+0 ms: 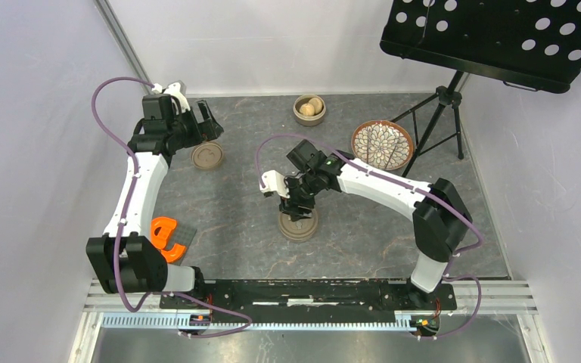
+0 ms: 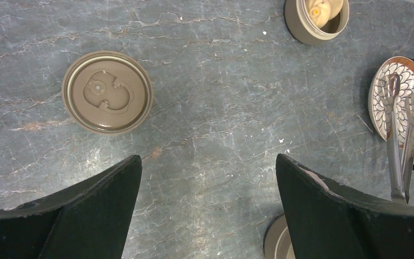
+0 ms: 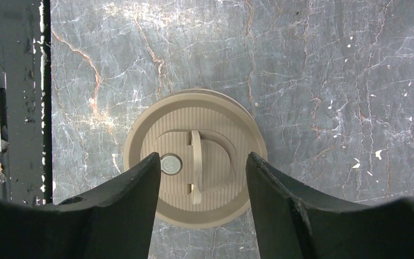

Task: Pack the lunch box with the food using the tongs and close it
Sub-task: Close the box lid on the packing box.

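The left end effector (image 2: 207, 159) hangs wide open and empty over the surface (image 2: 221, 108), near a loose lid (image 2: 108, 91). The right end effector (image 3: 202, 156), partly open, straddles the lunch box (image 3: 194, 108) handle and grips nothing. Food (image 2: 319, 11) sits in a bowl (image 2: 299, 29). The tongs (image 2: 393, 151) lie on the plate (image 2: 383, 86).

The right arm extends from its base toward the left. Its elbow is raised and its wrist is bent down at a slant, so the right gripper (image 1: 297, 206) hangs directly over the lidded tan container (image 1: 299, 229). Its fingers (image 3: 124, 210) stand partly apart above the top, seemingly not touching it. The left arm stretches to the far left of the container. The left gripper (image 1: 209, 125) is spread wide, its fingers (image 2: 97, 210) pointing more sideways than down.
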